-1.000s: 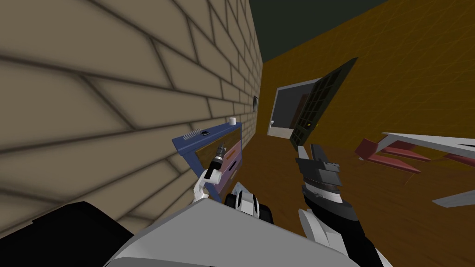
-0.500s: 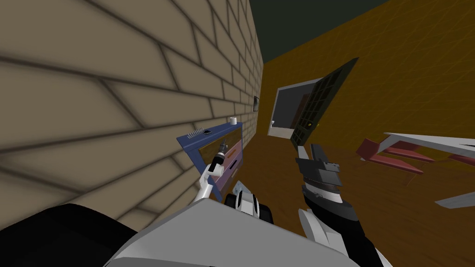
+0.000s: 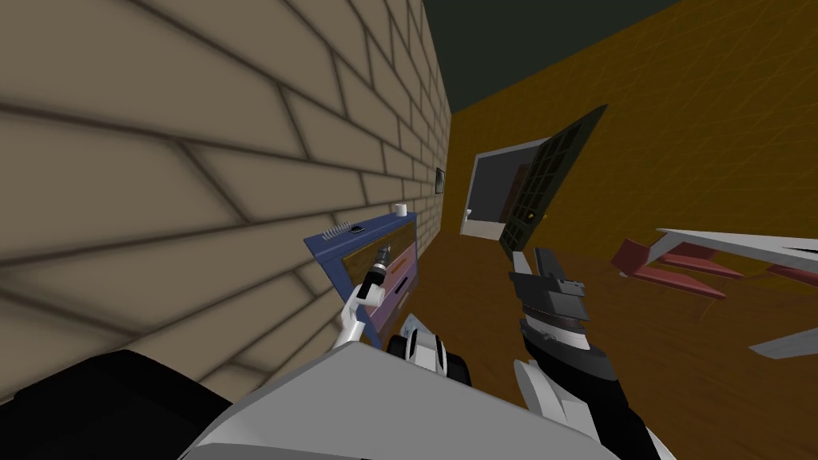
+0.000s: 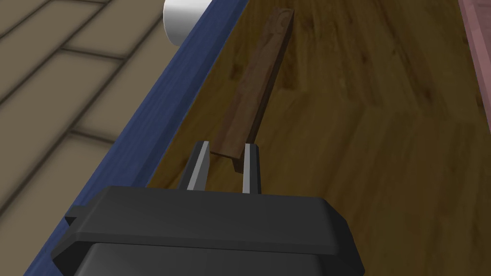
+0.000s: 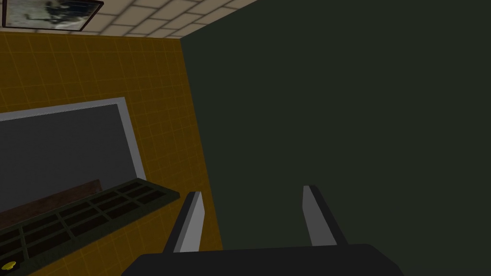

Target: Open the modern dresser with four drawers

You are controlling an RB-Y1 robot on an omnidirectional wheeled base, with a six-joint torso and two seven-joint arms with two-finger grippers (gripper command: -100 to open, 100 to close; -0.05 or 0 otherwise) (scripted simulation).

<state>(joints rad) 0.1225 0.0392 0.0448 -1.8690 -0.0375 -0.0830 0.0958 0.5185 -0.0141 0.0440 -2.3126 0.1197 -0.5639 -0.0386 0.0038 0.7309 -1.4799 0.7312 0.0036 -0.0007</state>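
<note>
The left end effector [image 3: 382, 254] is clenched on the handle [image 4: 254, 91] of the dresser [image 3: 319, 243].
The left arm reaches out at 11 o'clock to the blue-framed dresser against the brick wall [image 3: 200, 160], at 9 o'clock of the right end effector [image 3: 534, 259], whose fingers are released. The left wrist view gives thin fingers [image 4: 199, 165] pinching the dark brown handle's near end on a wood-grain drawer front [image 4: 359, 143]. A white cup [image 3: 400, 209] stands on top.

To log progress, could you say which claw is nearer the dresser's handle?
Left. The left claw is shut on the handle; the right claw hangs open, away from the dresser.
</note>
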